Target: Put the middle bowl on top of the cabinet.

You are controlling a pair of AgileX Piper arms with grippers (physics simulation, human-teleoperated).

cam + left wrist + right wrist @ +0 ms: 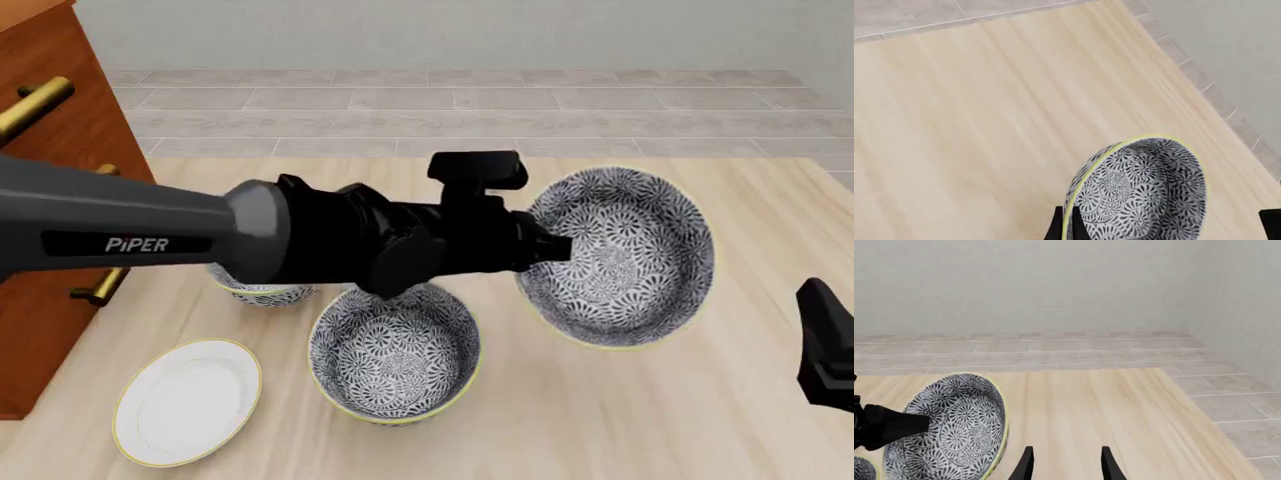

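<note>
My left gripper (554, 245) is shut on the yellow rim of a black-and-white floral bowl (617, 258), holding it tilted above the table with its inside facing the camera. In the left wrist view the same bowl (1141, 192) fills the lower part, its rim pinched at my left gripper (1067, 227). A second alike bowl (394, 355) stands on the table below the arm. A third (260, 292) is half hidden behind the arm. By look I cannot tell which is the middle bowl. The cabinet (54, 150) stands at the far left. My right gripper (1066, 467) is open with nothing in it.
A flat white plate (184, 400) with a yellow rim lies at the table's front left, near the cabinet. The right arm (827, 345) shows at the right edge. The held bowl (954, 427) appears in the right wrist view. Tiled floor lies beyond the table's far edge (534, 157).
</note>
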